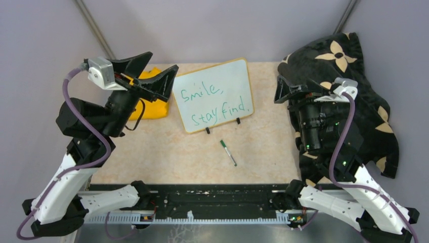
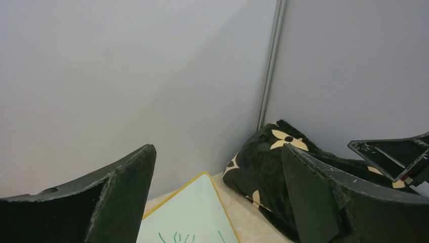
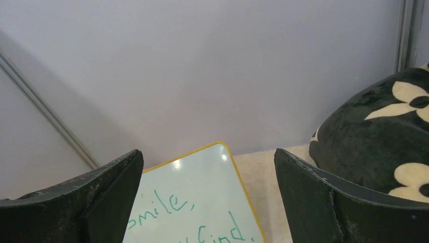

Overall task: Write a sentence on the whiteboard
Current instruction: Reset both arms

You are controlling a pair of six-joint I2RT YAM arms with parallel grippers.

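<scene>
The whiteboard point(image 1: 215, 96) stands tilted on its black clip feet at the middle of the table. The sentence point(image 1: 212, 104) on it is green and reads "Smile, Stay find." in two lines. A green-capped marker point(image 1: 228, 152) lies loose on the table in front of the board. My left gripper point(image 1: 156, 71) hangs open in the air just left of the board, holding nothing. My right gripper point(image 1: 280, 87) hangs open to the board's right, also holding nothing. In the left wrist view the left gripper point(image 2: 217, 152) frames the whiteboard point(image 2: 195, 212). The right gripper point(image 3: 207, 152) frames the whiteboard point(image 3: 202, 197) and the sentence point(image 3: 174, 207).
A folded yellow cloth point(image 1: 152, 107) lies behind the left gripper, left of the board. A black cloth with cream flowers point(image 1: 349, 71) is heaped along the table's right side, under the right arm. Grey walls close in the back and sides.
</scene>
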